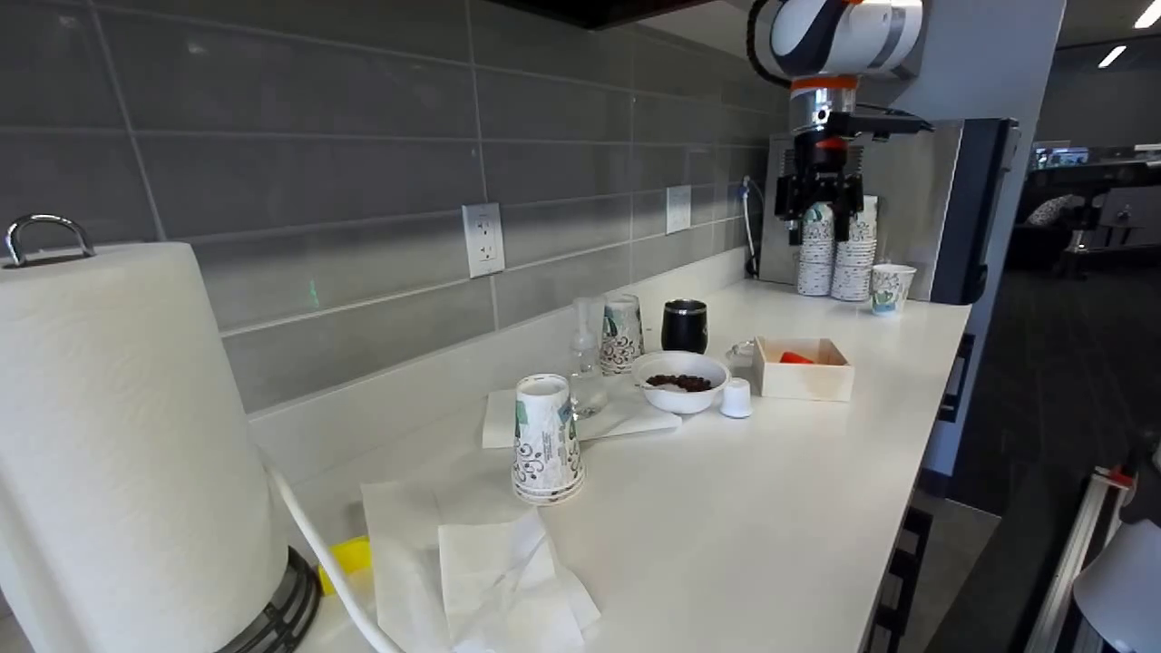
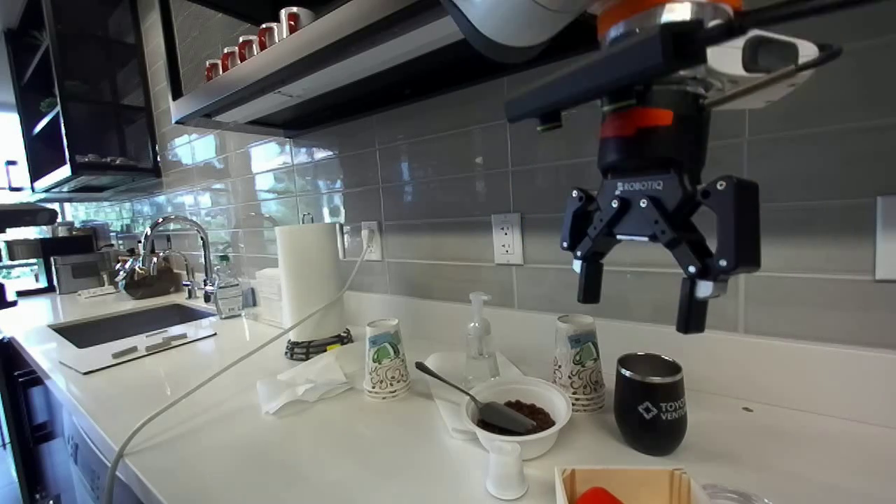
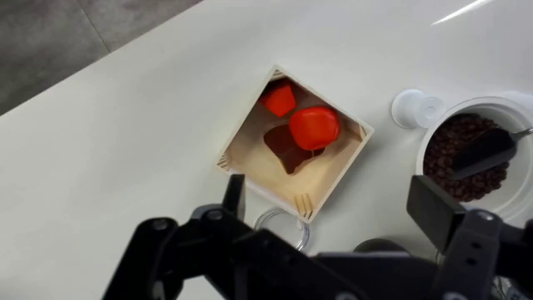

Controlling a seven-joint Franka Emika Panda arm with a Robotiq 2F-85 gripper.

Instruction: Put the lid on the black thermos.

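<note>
One white counter (image 1: 726, 535) below one robot arm (image 1: 848, 41). One gripper (image 2: 640, 315) hangs above the counter, its two fingers (image 2: 691, 308) well apart. One paper-towel roll (image 1: 127, 408). Four stacks of patterned paper cups (image 1: 547, 444), seen in an exterior view. One wooden box (image 1: 805, 383). One white bowl (image 1: 685, 402), bearing one scoop (image 3: 485, 152). One black thermos (image 2: 649, 420), upright on the counter near one cup stack. One clear round lid (image 3: 287, 229), just beside the box; contact cannot be told. Two red pieces (image 3: 314, 127), inside the box. Dark beans (image 3: 462, 133), in the bowl, too many to count.
</note>
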